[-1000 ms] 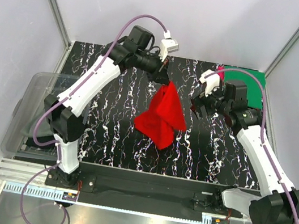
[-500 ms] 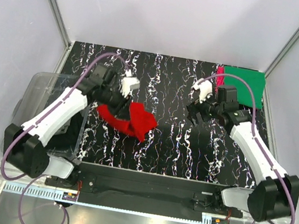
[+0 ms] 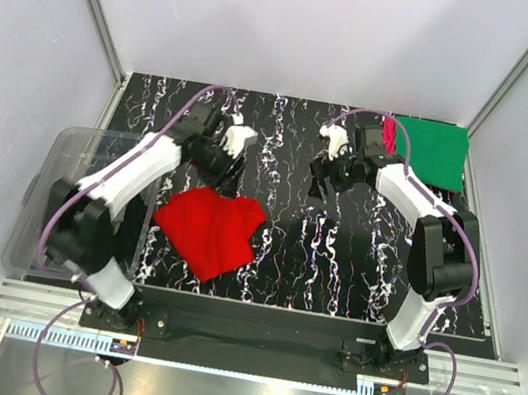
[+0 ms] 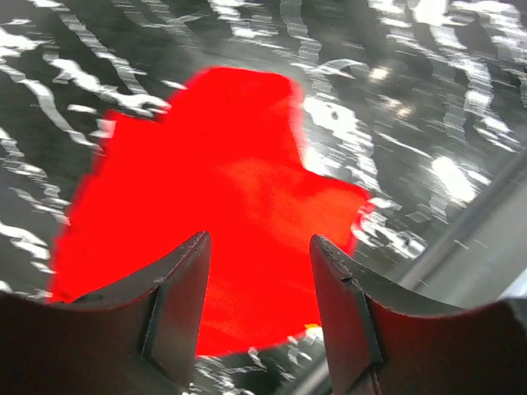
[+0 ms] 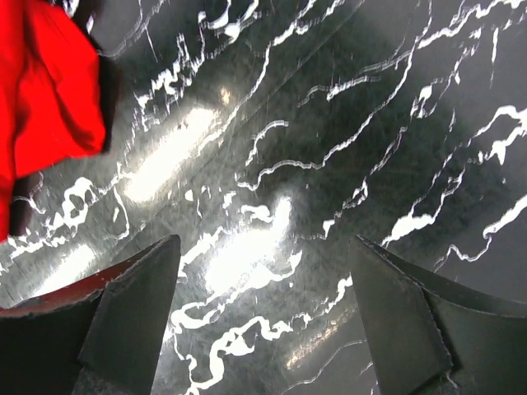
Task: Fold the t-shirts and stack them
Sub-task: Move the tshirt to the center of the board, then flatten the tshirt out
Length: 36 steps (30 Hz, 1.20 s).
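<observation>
The bright red t-shirt (image 3: 210, 231) lies crumpled on the black marbled table (image 3: 279, 230), left of centre. My left gripper (image 3: 225, 163) hovers just behind it, open and holding nothing. In the left wrist view the red t-shirt (image 4: 214, 206) spreads out below the open left gripper (image 4: 259, 240). My right gripper (image 3: 325, 175) hangs open over bare table at centre right. Its own view shows the open right gripper (image 5: 264, 240) over the marbling, with the red t-shirt (image 5: 45, 90) at the top left. The folded green t-shirt (image 3: 436, 153) lies in the back right corner, with a pink t-shirt (image 3: 388, 134) peeking out at its left edge.
A clear plastic bin (image 3: 62, 194) stands off the table's left edge beside the left arm. Grey walls enclose the table on three sides, and a metal rail (image 3: 260, 344) runs along the front by the arm bases.
The left gripper carried the hanging red t-shirt down and left, then opened and dropped it on the table. The right arm swung back and left, and its jaws narrowed slightly.
</observation>
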Each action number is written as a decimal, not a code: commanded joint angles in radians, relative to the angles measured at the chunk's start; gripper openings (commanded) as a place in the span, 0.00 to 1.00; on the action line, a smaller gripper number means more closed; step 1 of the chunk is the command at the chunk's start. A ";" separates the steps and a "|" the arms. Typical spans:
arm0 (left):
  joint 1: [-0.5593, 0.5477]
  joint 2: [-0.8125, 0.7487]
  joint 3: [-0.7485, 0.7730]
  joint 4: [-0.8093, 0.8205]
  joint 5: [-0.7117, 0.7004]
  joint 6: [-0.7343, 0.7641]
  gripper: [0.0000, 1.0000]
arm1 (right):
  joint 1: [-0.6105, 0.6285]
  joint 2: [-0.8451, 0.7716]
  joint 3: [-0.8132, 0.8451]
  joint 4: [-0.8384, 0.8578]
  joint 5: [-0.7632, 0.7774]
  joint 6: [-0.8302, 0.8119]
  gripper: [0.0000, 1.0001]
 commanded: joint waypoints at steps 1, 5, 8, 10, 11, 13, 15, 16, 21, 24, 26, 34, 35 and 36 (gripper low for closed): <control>0.009 0.161 0.084 0.048 -0.186 -0.005 0.56 | 0.011 -0.028 0.079 0.008 -0.057 0.040 0.89; 0.026 0.307 0.222 0.048 -0.271 -0.025 0.66 | 0.011 -0.063 0.056 0.003 -0.069 0.039 0.90; 0.027 0.367 0.288 0.049 -0.324 -0.006 0.69 | 0.011 -0.089 0.027 0.003 -0.075 0.040 0.90; 0.030 0.416 0.325 0.045 -0.349 -0.002 0.65 | 0.011 -0.103 0.015 0.003 -0.077 0.044 0.90; 0.034 0.431 0.354 0.038 -0.349 0.003 0.57 | 0.013 -0.106 0.009 0.003 -0.080 0.045 0.90; 0.038 0.460 0.389 0.029 -0.332 0.003 0.28 | 0.013 -0.106 0.007 0.002 -0.080 0.047 0.90; 0.040 0.468 0.417 0.014 -0.291 0.015 0.09 | 0.013 -0.100 0.015 0.002 -0.075 0.044 0.90; 0.040 0.465 0.423 0.009 -0.277 0.015 0.09 | 0.011 -0.100 0.021 0.003 -0.075 0.044 0.90; 0.035 0.418 0.419 -0.020 -0.234 -0.006 0.56 | 0.013 -0.091 0.053 0.002 -0.064 0.034 0.91; 0.034 0.396 0.365 -0.032 -0.216 0.003 0.60 | 0.013 -0.085 0.064 0.002 -0.070 0.040 0.91; 0.035 0.401 0.331 -0.041 -0.211 0.013 0.58 | 0.011 -0.077 0.065 0.000 -0.076 0.044 0.91; 0.037 0.526 0.385 -0.163 -0.127 0.035 0.31 | 0.011 -0.071 0.065 0.000 -0.075 0.039 0.91; 0.037 0.528 0.389 -0.163 -0.124 0.037 0.28 | 0.013 -0.071 0.065 0.000 -0.072 0.037 0.91; 0.037 0.529 0.397 -0.163 -0.119 0.038 0.27 | 0.011 -0.071 0.065 0.000 -0.070 0.037 0.91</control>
